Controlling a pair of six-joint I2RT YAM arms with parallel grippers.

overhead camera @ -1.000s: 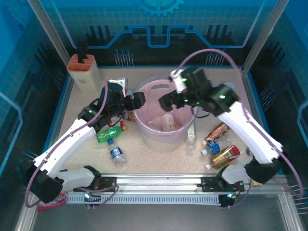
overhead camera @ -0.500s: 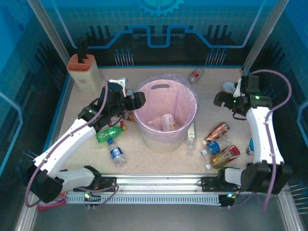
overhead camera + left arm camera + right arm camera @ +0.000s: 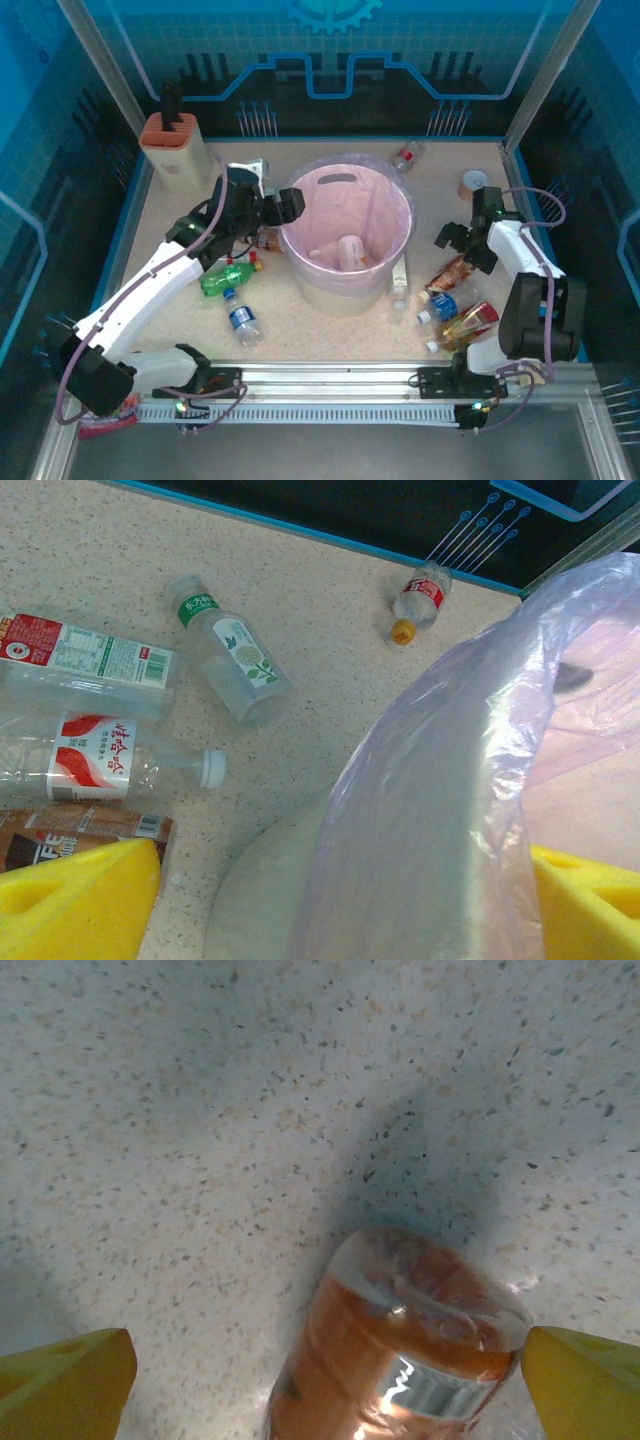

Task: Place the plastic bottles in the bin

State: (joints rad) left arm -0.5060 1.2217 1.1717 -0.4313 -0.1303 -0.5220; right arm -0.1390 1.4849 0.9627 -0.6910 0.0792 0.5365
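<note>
A: Pink plastic liner point(image 3: 385, 205) in the bin point(image 3: 345, 290), which stands mid-counter point(image 3: 320, 335), and there's a pale bottle point(image 3: 350, 250) lying inside it.

B: Left end effector point(image 3: 285, 205) is right at the bin's left rim, fingers spread wide, gripping nothing. From its wrist you get a yellow pad point(image 3: 80, 900) low on each side, with the bagged wall of the bin bulging between them.

A: And beyond that wall, bottles flat on the counter: a green-banded bottle point(image 3: 228, 652), a white-capped bottle point(image 3: 110, 762), and a small red-labelled bottle point(image 3: 420, 595) off near the far edge.

B: From above, a green bottle point(image 3: 228, 278) and a blue-labelled bottle point(image 3: 241, 320) lie by the left arm, left of the bin.

A: Over to the right! Right end effector point(image 3: 462, 245) is down low, jaws spread wide, empty.

B: It hangs just over an amber bottle point(image 3: 400, 1360). The wrist view has that bottle lying between the two pads, touching neither.

A: A red-banded bottle point(image 3: 468, 322) lies near it, closer to the arm bases, and a clear bottle point(image 3: 399, 282) lies just beside the foot of the bin.

B: Knife block point(image 3: 172, 148) back left, small cup point(image 3: 472, 186) back right.
</note>
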